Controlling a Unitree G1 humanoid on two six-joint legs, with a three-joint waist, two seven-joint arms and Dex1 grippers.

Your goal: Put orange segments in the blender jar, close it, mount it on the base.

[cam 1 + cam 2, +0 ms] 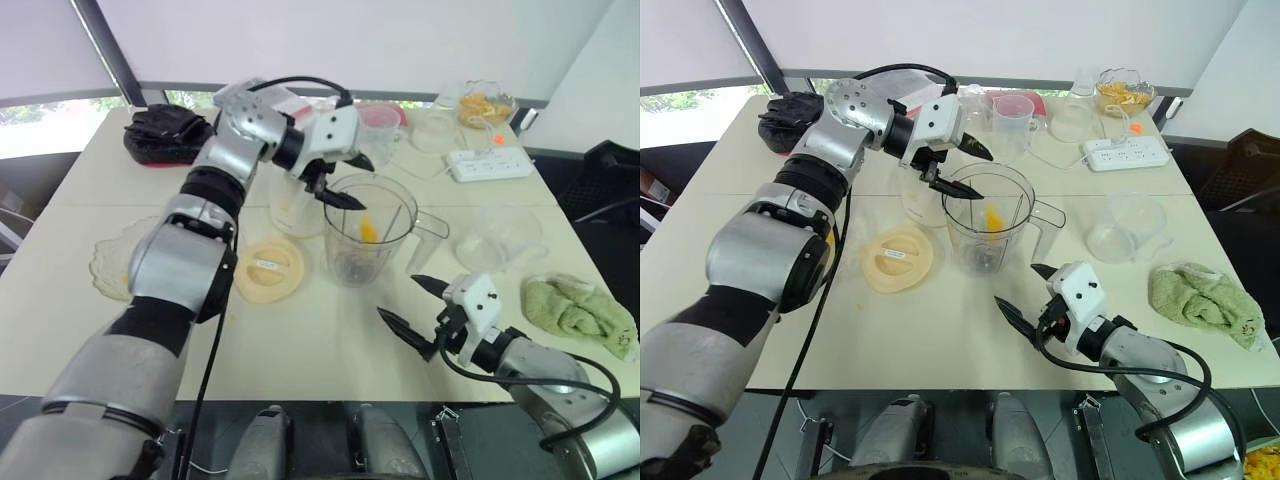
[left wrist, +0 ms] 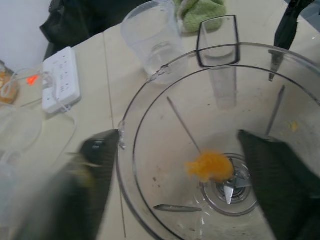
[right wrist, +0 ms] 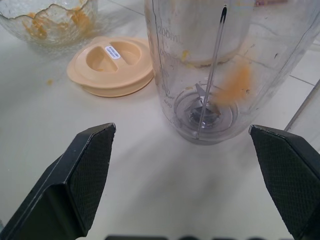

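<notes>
Blender jar [image 1: 368, 230] stands on the bench [image 1: 300, 350] directly beneath the left claw [image 1: 362, 182], which gapes wide and empty across its rim, an orange segment [image 2: 210, 166] inside. Right claw [image 1: 400, 297], equally wide and empty, sits near it. Pulling the left claw away low could, I reckon, hook the rim and topple the jar.

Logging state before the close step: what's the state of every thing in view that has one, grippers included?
Clear plastic blender jar: upright on the cream table, lid off.
Orange segment: inside the jar.
Cream round plastic lid: off, flat on the table beside the jar.
Left gripper: open, empty, over the jar mouth.
Right gripper: open, empty, near the jar.
Green cloth towel: crumpled.
</notes>
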